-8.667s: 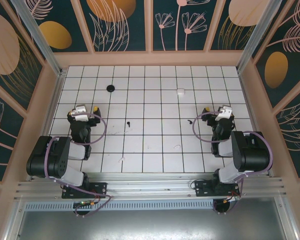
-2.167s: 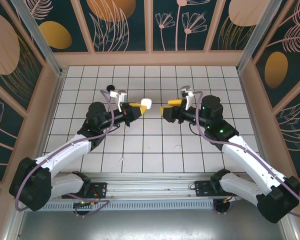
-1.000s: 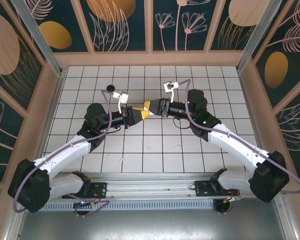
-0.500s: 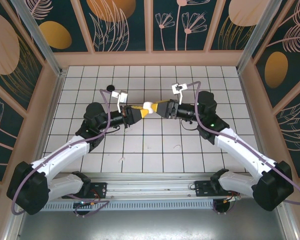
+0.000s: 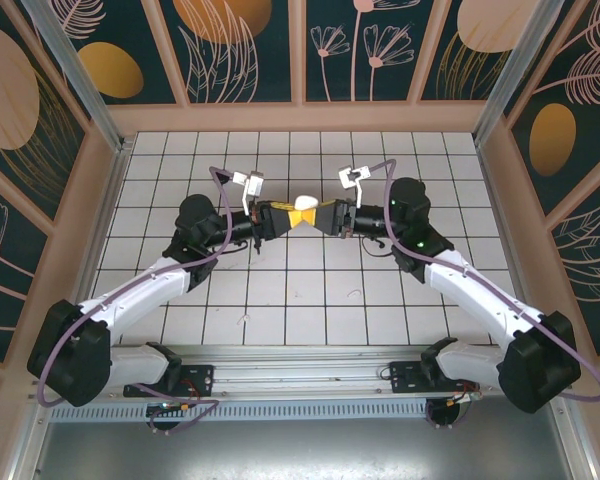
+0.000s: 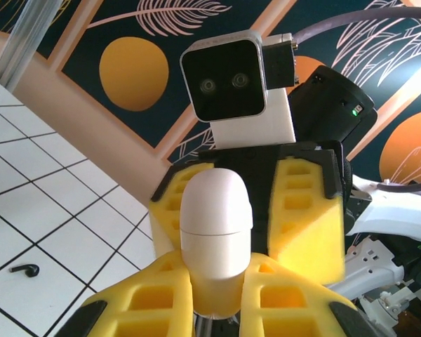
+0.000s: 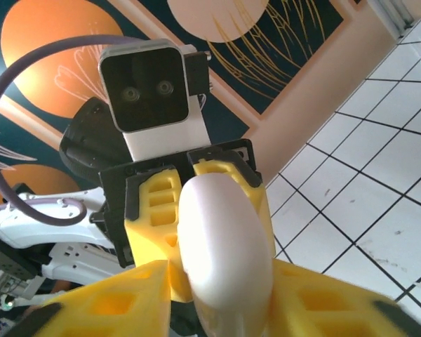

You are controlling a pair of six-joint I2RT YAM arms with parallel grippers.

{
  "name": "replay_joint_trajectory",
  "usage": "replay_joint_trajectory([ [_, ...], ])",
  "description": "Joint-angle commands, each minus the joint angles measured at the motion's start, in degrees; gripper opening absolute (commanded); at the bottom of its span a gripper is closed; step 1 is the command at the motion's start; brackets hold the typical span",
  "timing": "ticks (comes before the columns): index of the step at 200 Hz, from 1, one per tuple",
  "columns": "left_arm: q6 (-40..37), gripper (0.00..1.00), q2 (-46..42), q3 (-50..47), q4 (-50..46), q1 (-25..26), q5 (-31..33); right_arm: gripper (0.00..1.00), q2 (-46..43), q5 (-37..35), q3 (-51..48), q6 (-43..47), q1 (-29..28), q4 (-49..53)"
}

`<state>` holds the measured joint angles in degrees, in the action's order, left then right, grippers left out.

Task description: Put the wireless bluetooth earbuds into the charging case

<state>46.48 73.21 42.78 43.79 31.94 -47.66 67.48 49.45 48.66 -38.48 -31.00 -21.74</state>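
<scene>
The white charging case (image 5: pixel 303 203) hangs in the air above the middle of the tiled floor, lid closed along its seam. My left gripper (image 5: pixel 288 213) is shut on its lower half (image 6: pixel 216 232). My right gripper (image 5: pixel 318 214) faces it from the other side, its yellow fingers (image 6: pixel 305 210) on either side of the case's (image 7: pixel 228 246) upper half. One finger touches the case and a narrow gap shows at the other. One black earbud (image 6: pixel 24 269) lies on a tile, and an earbud (image 5: pixel 256 245) shows below the left wrist.
Wooden-framed patterned walls (image 5: pixel 300 115) close in the white tiled floor (image 5: pixel 310 320) on three sides. Faint white scuff marks (image 5: pixel 352 293) lie on the near tiles. Both arms stretch inward, with purple cables (image 5: pixel 218 180) looping above the wrists.
Both grippers have lifted high and come together with the case between them. The right gripper has moved in so its fingers now straddle the case's free end.
</scene>
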Motion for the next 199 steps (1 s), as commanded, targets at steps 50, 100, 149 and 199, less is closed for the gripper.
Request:
replay_joint_trajectory([
  [50,-2.5,0.1,-2.9,-0.9,1.7,0.3,-0.5,0.68,-3.9,-1.2,0.4,2.2,1.4,1.0],
  [100,-3.3,0.11,-3.9,-2.1,1.0,0.3,-1.3,0.56,0.0,1.5,1.5,1.1,0.1,-2.8],
  [149,-3.9,0.11,-4.4,-2.5,0.3,0.3,-2.9,0.35,0.6,1.6,1.3,2.4,-1.2,-4.9],
  [199,-7.6,0.23,-4.5,-2.1,-4.4,0.3,-3.3,0.18,1.0,4.0,1.6,6.0,-1.3,-2.6],
])
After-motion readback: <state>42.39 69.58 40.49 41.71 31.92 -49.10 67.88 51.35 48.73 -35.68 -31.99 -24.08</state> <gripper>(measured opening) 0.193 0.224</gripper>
